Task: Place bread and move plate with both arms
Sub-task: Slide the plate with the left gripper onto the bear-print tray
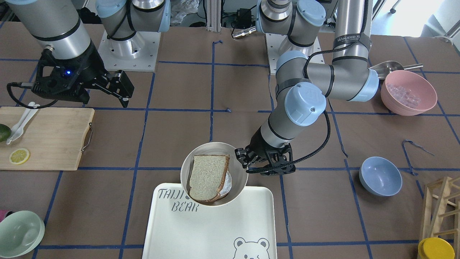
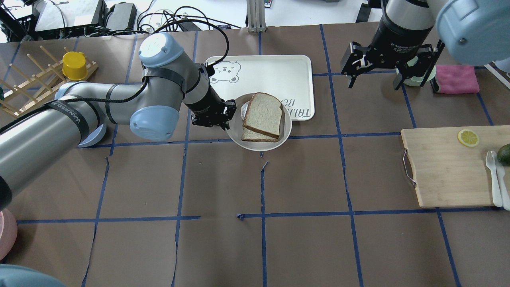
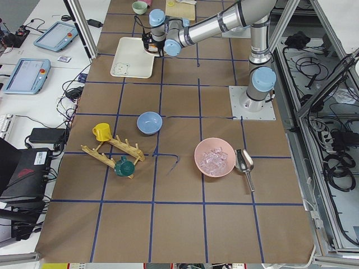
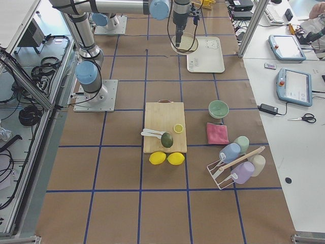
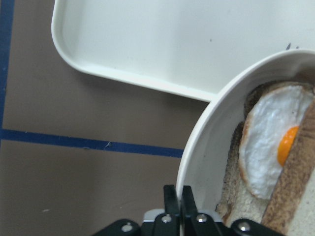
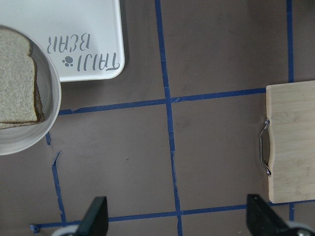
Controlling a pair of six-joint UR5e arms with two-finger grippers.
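The plain bread (image 1: 208,176) lies on top of a second slice bearing a fried egg (image 5: 268,142) in the round cream plate (image 1: 215,144). The plate overlaps the near edge of the white bear tray (image 1: 215,230). My left gripper (image 1: 241,156) is shut on the plate's rim, seen up close in the left wrist view (image 5: 179,194). In the overhead view the bread (image 2: 263,113), plate (image 2: 259,146) and left gripper (image 2: 228,115) show mid-table. My right gripper (image 2: 374,81) is open and empty, raised off to the plate's right, its fingers wide apart in its wrist view (image 6: 179,221).
A wooden cutting board (image 2: 446,167) with a lemon slice (image 2: 468,138) lies on the right side. A pink cloth (image 2: 456,79) and a pale-green bowl (image 1: 19,233) are beyond the right gripper. A blue bowl (image 1: 380,176), pink bowl (image 1: 408,92) and wooden rack (image 2: 36,75) are on the left side.
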